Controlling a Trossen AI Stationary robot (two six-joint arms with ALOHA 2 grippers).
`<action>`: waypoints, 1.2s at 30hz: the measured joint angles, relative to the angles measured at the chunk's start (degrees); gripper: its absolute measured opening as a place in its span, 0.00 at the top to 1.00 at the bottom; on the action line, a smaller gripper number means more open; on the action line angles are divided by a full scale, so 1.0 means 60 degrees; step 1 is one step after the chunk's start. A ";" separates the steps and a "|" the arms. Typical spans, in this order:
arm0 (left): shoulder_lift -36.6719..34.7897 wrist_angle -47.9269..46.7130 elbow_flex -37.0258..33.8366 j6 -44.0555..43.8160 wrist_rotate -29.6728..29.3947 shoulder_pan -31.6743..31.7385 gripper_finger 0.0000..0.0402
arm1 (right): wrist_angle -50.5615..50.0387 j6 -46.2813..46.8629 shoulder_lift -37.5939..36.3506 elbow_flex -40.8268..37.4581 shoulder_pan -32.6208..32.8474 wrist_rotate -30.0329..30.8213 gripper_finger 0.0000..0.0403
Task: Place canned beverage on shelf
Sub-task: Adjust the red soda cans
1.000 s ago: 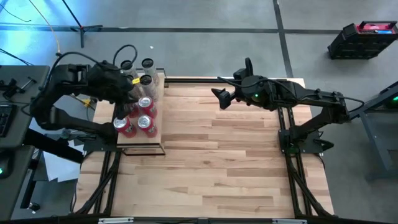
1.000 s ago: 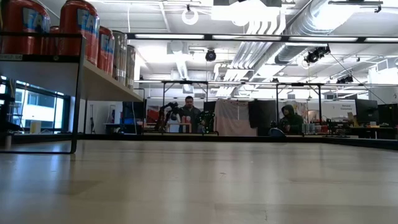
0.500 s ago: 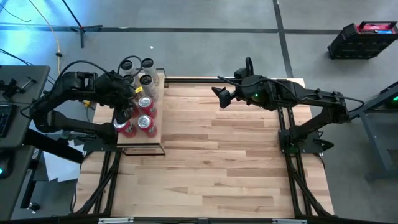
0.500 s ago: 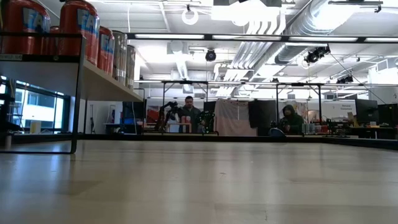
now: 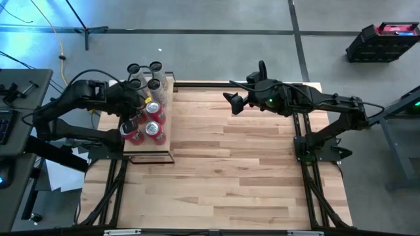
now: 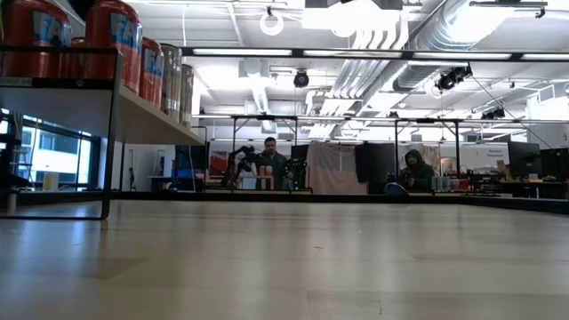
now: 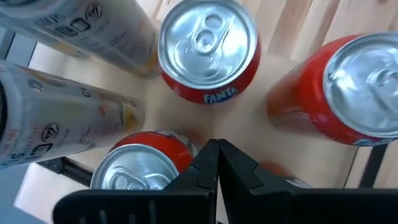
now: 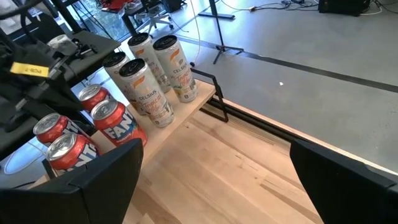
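Red cans (image 5: 147,122) and tall pale cans (image 5: 146,75) stand upright, packed on shelf (image 5: 164,152) at desk (image 5: 236,170) left edge, done placement likely. Left gripper (image 5: 133,109) above cans, jaws clenched, empty. Right gripper (image 5: 231,103) parked clear at far edge, jaws released.

The shelf (image 5: 149,149), a narrow pale-wood board in a thin black frame, sits at the upper left of the high view. Four red Fanta cans (image 5: 155,129) stand upright on it, silver tops up, clustered on its near half. Four taller pale slim cans (image 8: 143,90) with black lids stand upright in a group at its far end
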 joint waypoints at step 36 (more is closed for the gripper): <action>-0.0556 -0.0001 0.0277 -0.1406 -0.1940 -0.0007 1.00 | 0.0000 0.0076 0.0000 0.0000 0.0015 -0.0007 0.03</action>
